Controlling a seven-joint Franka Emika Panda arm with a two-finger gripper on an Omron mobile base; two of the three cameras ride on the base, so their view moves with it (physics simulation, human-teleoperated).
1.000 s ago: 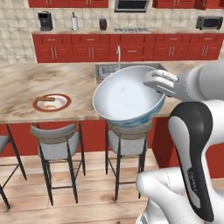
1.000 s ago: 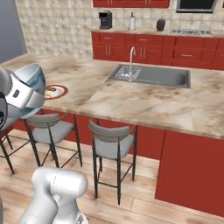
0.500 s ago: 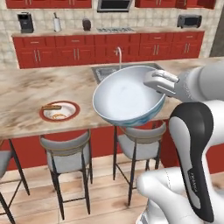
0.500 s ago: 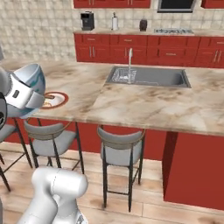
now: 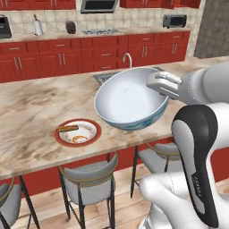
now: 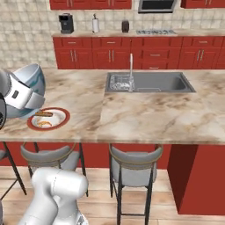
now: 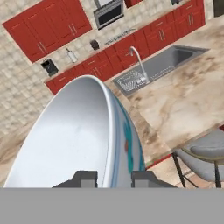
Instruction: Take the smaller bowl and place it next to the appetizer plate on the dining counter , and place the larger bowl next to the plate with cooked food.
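A large white bowl [image 5: 129,100] with a blue-green pattern outside was held in the air above the near edge of a long marble-topped counter [image 5: 31,112]. The gripper [image 5: 154,82] was clamped on the bowl's rim at about three o'clock in the left base view, and the bowl was tilted so that its plain white inside was turned toward the camera.

In the hand view the bowl's rim [image 7: 111,131] was seen edge-on, pinched between the two dark fingertips [image 7: 85,178], with the white inside at nine o'clock and the patterned outside at three o'clock.

On the counter, at about eight o'clock from the bowl in the left base view, a round white plate with a red rim [image 5: 78,133] was set near the front edge, with a brown sausage-like piece and orange pieces on it. In the right base view the bowl [image 6: 26,90] was seen at the left edge, just above and behind the same plate [image 6: 48,118].

A sink with a tap [image 6: 147,81] was sunk into the counter, at about two o'clock from the plate in that view. Grey stools [image 5: 87,176] were tucked under the counter's front edge.
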